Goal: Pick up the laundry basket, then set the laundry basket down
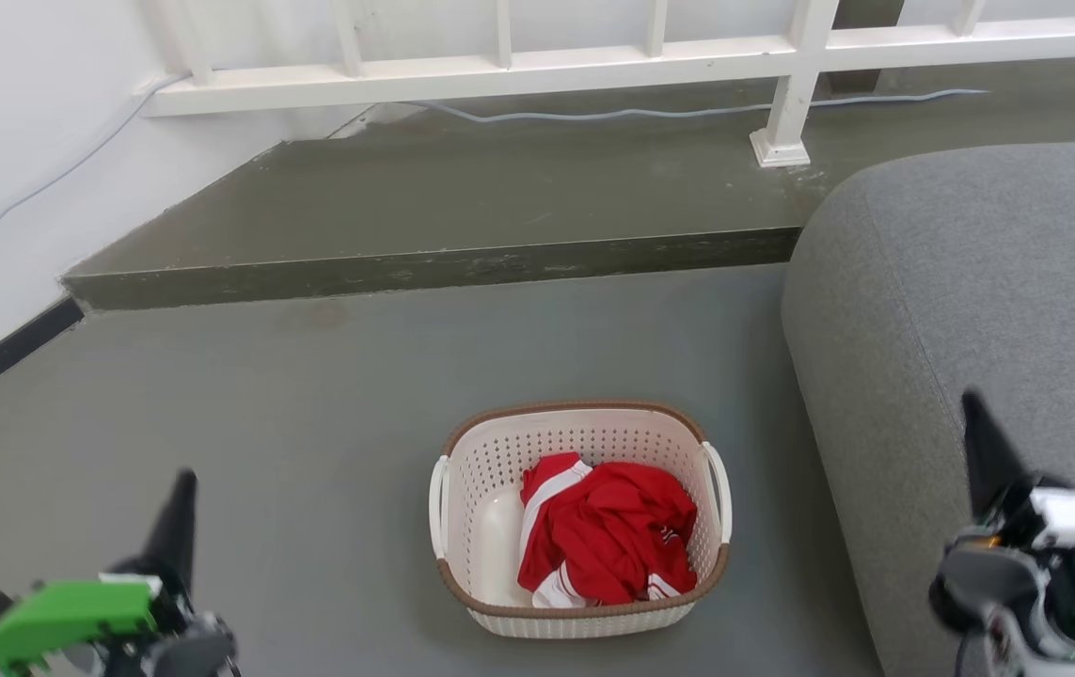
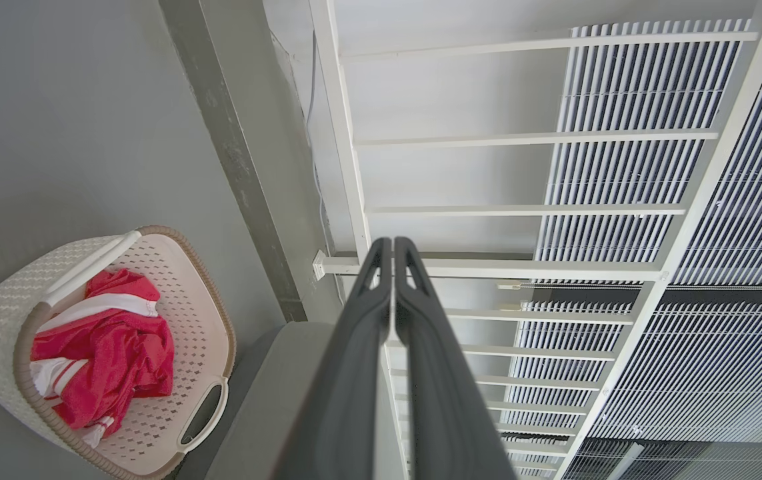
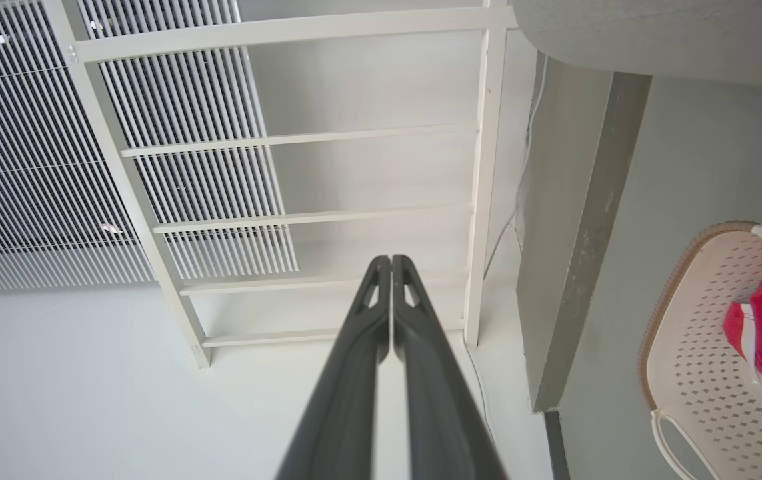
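Left fingers [image 2: 354,373] and right fingers [image 3: 354,387] pinched together, perforated laundry basket [image 1: 499,461] (woven-look brown rim)

Left tool [image 1: 181,494] at lower left and right tool [image 1: 977,423] at lower right of the head view, each closed tip to tip, pointing up the frame.

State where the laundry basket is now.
In the head view, the laundry basket sits on the grey floor, bottom centre, left of the grey sofa.
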Controlling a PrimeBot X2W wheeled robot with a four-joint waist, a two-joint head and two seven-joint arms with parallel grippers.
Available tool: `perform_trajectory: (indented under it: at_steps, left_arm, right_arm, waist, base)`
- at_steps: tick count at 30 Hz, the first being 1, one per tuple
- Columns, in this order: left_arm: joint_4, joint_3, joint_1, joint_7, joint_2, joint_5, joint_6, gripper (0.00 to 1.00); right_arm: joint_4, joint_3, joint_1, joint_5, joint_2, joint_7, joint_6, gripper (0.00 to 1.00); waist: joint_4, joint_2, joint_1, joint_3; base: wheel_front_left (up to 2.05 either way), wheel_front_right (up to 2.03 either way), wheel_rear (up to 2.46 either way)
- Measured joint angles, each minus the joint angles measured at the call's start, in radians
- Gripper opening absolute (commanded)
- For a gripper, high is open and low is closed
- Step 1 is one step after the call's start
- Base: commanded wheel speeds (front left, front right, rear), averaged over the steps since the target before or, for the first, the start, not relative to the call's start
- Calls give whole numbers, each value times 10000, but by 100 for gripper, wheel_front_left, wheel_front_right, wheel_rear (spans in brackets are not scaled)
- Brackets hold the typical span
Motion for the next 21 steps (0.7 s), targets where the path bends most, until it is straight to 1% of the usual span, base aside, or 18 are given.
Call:
perform_trajectory:
  at_steps: [1, 2, 3, 6, 17, 21]
  left_arm:
    - [115, -10, 62, 0, -46, 0, 4, 0]
    - [224, -27, 152, 0, -100, 0, 6, 0]
    - [357, -35, 229, -2, -155, 0, 8, 100]
    - [512, -59, 398, -2, -274, 0, 8, 100]
    - [249, -153, 395, -280, -274, 10, 8, 100]
    - [96, -217, 394, -420, -272, 274, 8, 100]
  right_arm:
    - [121, 2, 78, 0, 48, 0, -2, 0]
    - [226, 4, 182, 0, 109, -2, -2, 0]
    - [353, 8, 285, 0, 178, -2, -4, 100]
    - [495, 33, 514, 0, 295, -2, -8, 100]
    - [142, 205, 502, -2, 278, -169, -8, 100]
    - [-17, 280, 488, -96, 276, -270, -8, 100]
  waist:
    - [0, 0, 0, 0]
    - [0, 0, 0, 0]
    - [0, 0, 0, 0]
    - [0, 0, 0, 1]
    - [0, 0, 0, 4]
    - [-3, 0, 0, 7]
  base:
    - [0, 0, 0]
    - [0, 0, 0]
    - [0, 0, 0]
    - [0, 0, 0]
    - [0, 0, 0]
    - [0, 0, 0]
